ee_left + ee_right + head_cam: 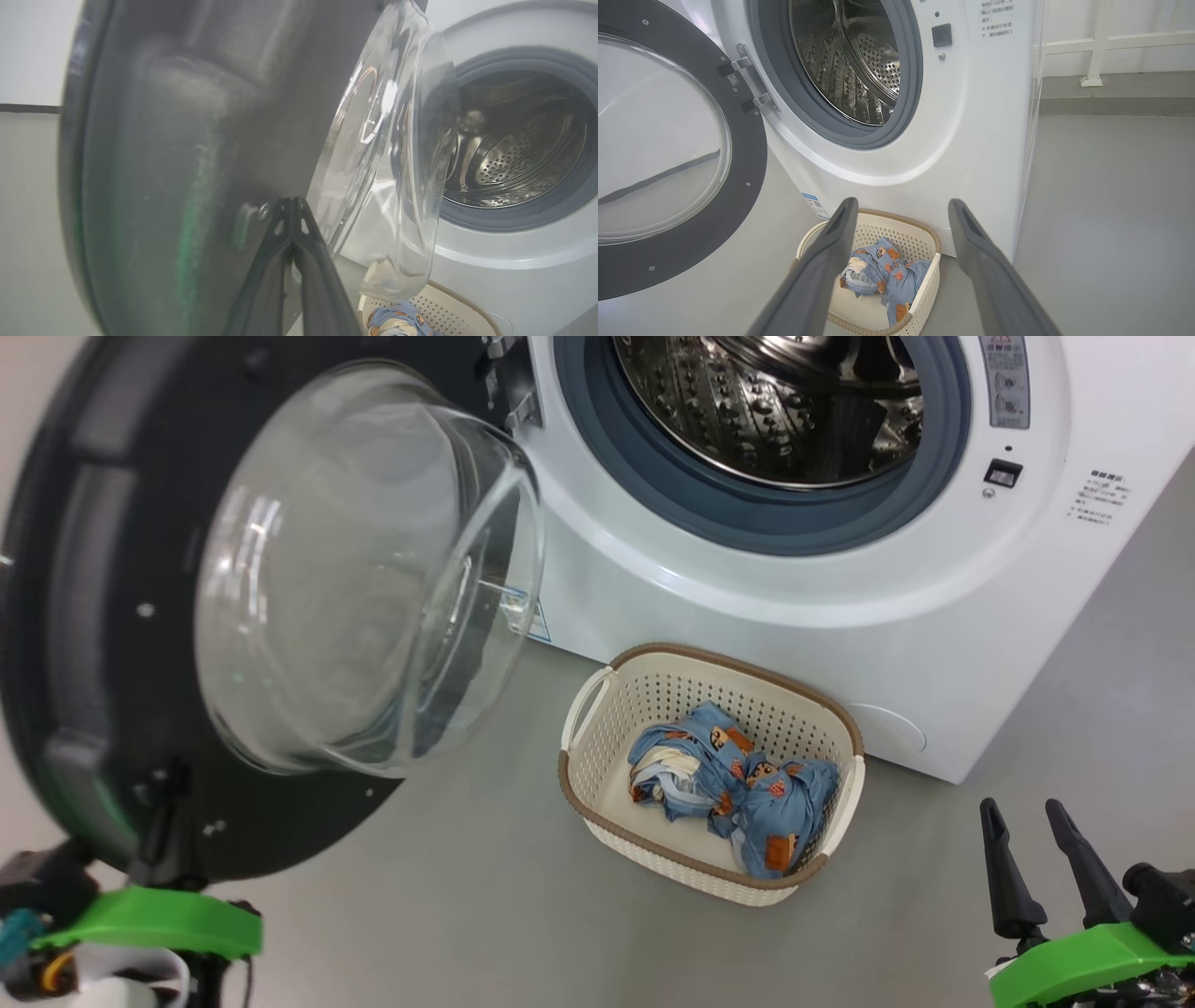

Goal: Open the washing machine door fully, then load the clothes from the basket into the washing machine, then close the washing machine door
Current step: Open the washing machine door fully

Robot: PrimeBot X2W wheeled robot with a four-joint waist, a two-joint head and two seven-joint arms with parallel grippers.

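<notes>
The washing machine door (75, 616) stands swung out to the left, its clear glass bulge facing the drum (775, 401) of the white washing machine (840, 616). My left gripper (292, 203) is shut, its tips resting against the door's (163, 140) dark inner face near the glass. On the floor before the machine sits the cream basket (728, 658), and the blue printed clothes (747, 784) lie bunched inside. My right gripper (1020, 812) is open and holds nothing, low at the right. Seen along its fingers (971, 242), the basket (920, 242) and clothes (887, 270) lie below and ahead.
The door (747, 154) hangs on a metal hinge (752, 74) left of the grey-blue seal (747, 513). Grey floor (1101, 196) runs on right of the machine to a white railing (1092, 46) by the far wall. A black latch socket (1002, 473) sits right of the opening.
</notes>
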